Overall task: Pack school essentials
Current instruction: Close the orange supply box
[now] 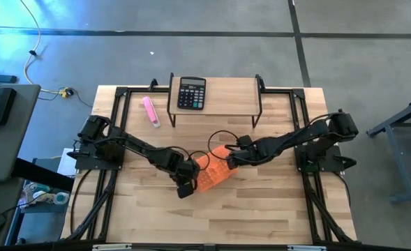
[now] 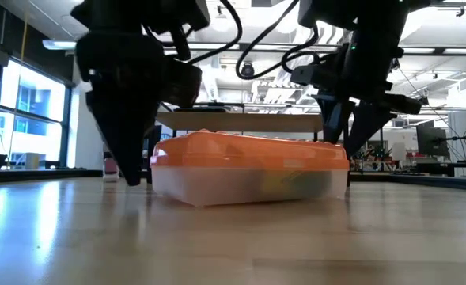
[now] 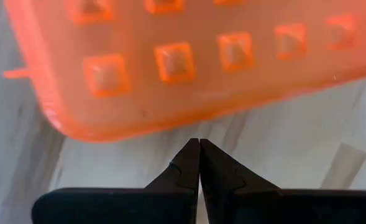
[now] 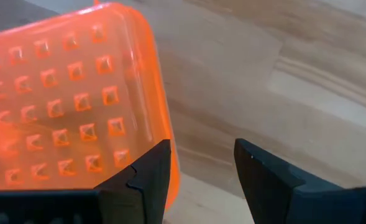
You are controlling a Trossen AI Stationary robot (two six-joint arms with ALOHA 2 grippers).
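Observation:
A box with a studded orange lid (image 1: 214, 174) and a clear base (image 2: 248, 184) lies flat at mid-table. Through the base, yellow-green shapes (image 2: 284, 180) show faintly; the other stationery is hidden. My left gripper (image 3: 199, 144) is shut and points down at the table just beside the box's left near end (image 1: 185, 185); a strip of wood shows between its tips and the lid's edge. My right gripper (image 4: 201, 168) is open at the box's far right corner (image 1: 230, 160), with one finger at the lid's edge and the other over bare table. My right gripper comes from above at the lid's far right corner (image 4: 161, 134). One finger (image 4: 146, 174) stands right at the lid's edge; whether it touches the lid, I cannot tell. The other finger (image 4: 263, 177) is clear of the box.
A black calculator (image 1: 191, 92) sits on a wooden riser (image 1: 226, 87) at the table's far edge. A pink marker (image 1: 151, 111) lies left of the riser. Bare wood stretches along the near side of the table (image 1: 219, 216).

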